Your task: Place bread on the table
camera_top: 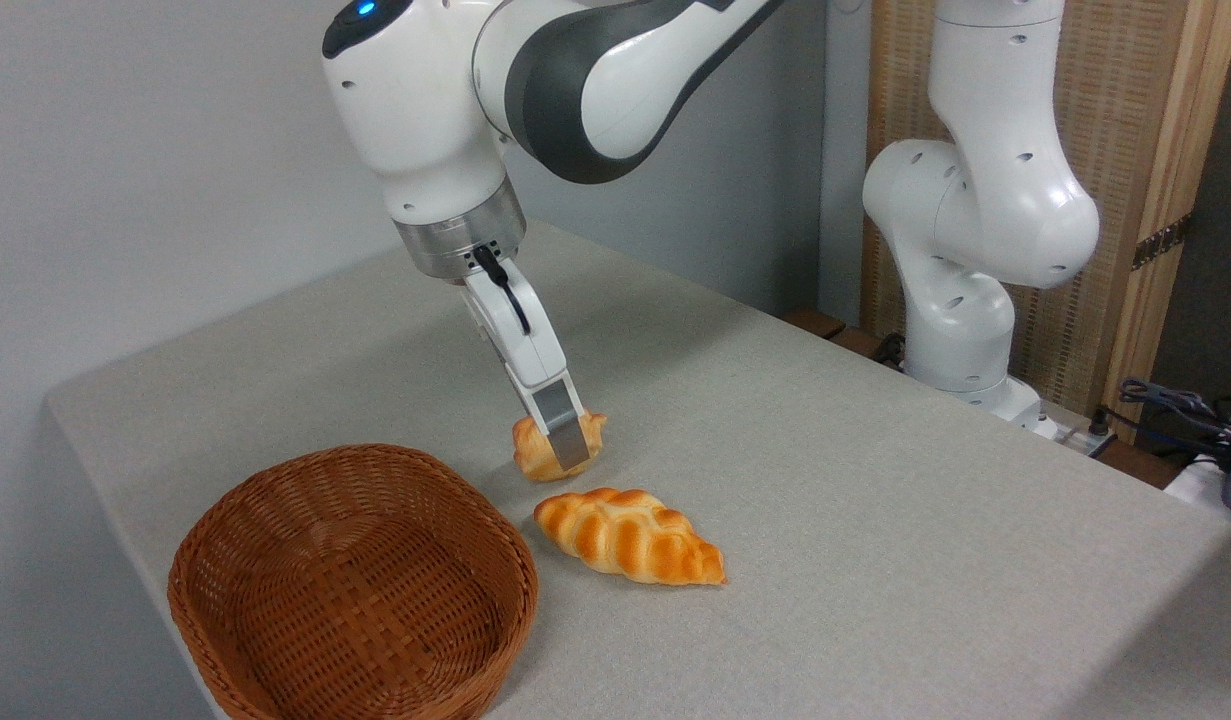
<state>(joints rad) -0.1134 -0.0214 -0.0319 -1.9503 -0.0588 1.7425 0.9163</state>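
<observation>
Two pieces of bread lie out on the table (875,520) and one of them sits between my fingers. Starting at the left, the brown wicker basket (350,590) stands near the front left corner of the grey tabletop, its woven floor bare. Just to its right and a little further back is my gripper (565,455), hanging down at a slant from my white wrist. My fingers (558,425) are opening around the bread (535,455), the small round golden-orange bun with the lumpy top. I see one grey finger pad across its near side; the other finger is hidden behind it. The bun is low, at the tabletop or just touching it; I cannot tell whether its underside already rests on the cloth. It is outside the basket, beyond its right rim and apart from it. In front of the bun and slightly to the right lies the braided loaf (630,535), longer and pointed at its right end, flat on the table, near the bun but not touching it. Farther right, past the table's far edge, stands my white base column (975,200), with a wooden panel (1155,150) behind it and some cables (1185,405) at the right edge.
</observation>
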